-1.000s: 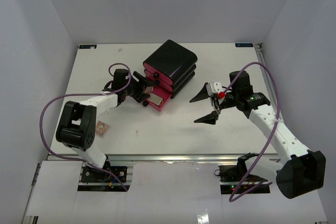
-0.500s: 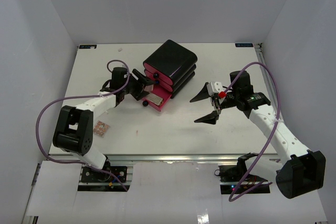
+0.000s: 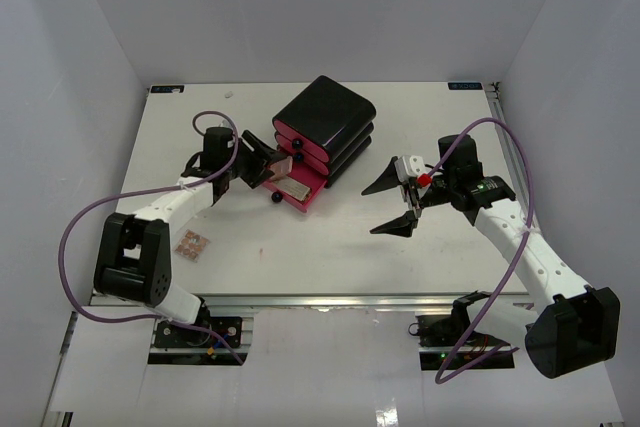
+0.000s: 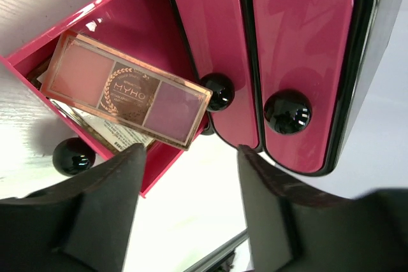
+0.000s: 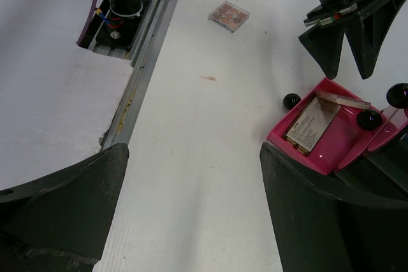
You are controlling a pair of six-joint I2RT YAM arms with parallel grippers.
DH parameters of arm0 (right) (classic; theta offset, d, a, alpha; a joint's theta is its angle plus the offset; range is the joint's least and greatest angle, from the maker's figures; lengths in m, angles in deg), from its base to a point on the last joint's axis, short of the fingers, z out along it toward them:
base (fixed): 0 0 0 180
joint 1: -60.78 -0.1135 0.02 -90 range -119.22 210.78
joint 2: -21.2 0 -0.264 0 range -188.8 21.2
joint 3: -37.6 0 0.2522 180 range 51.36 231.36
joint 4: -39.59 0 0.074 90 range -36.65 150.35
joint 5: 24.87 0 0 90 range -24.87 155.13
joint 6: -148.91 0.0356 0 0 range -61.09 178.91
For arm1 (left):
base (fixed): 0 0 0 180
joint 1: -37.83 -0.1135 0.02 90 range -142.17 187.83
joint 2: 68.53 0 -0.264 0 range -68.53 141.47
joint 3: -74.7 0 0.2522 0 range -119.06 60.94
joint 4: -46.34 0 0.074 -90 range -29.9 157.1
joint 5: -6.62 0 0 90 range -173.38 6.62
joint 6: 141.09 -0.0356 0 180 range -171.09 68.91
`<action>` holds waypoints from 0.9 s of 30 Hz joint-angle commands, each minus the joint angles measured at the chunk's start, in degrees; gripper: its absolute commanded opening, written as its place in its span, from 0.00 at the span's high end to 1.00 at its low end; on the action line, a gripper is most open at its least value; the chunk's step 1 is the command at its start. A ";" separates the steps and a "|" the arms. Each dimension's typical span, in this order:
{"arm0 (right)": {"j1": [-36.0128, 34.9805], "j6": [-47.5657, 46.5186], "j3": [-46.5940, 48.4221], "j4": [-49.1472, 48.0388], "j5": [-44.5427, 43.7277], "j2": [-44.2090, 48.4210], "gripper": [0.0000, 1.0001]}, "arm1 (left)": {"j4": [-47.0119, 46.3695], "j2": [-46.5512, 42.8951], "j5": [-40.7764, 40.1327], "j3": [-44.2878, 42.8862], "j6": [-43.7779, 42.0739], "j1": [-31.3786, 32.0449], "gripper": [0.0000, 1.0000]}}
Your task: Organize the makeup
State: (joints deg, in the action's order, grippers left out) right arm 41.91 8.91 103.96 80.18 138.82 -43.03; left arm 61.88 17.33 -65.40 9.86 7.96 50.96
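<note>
My tool (image 5: pixel 192 157) hangs over the white desk (image 5: pixel 191 93), fingers spread wide. To its right is an open pink drawer (image 5: pixel 305 156) with a printed packet (image 5: pixel 311 124) flat inside and a slim palette (image 5: pixel 344 100) tilted at the far side. The left tool (image 5: pixel 350 73) is above the drawer, fingers apart. A small pinkish compact (image 5: pixel 228 16) sits well apart on the desk.

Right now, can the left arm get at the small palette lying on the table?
Probably yes: the small palette lies alone on the table, and the left gripper is open and empty.

The white table (image 3: pixel 400 257) carries a black box (image 3: pixel 325 112) with 3 pink drawers (image 4: pixel 299 42) and, well apart, 1 small pinkish palette (image 3: pixel 193 244) near its left edge.
</note>
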 commanded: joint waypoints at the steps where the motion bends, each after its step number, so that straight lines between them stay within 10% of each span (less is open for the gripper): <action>1: 0.19 -0.73 -0.71 -1.25 1.91 -0.48 0.10 | -0.02 -2.78 1.31 -0.01 -3.71 0.00 0.42; 8: 0.25 -0.63 -0.66 -1.25 1.63 -0.99 0.10 | 0.07 -0.08 4.69 -1.66 -9.03 2.00 0.57; 27: 0.84 -0.55 -0.74 -1.25 1.80 -1.87 0.10 | 0.94 7.11 1.20 -2.18 -11.40 3.66 0.56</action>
State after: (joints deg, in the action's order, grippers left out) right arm 42.08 8.91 103.96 80.18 138.84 -44.93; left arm 62.68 23.57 -63.32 9.76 -1.97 54.32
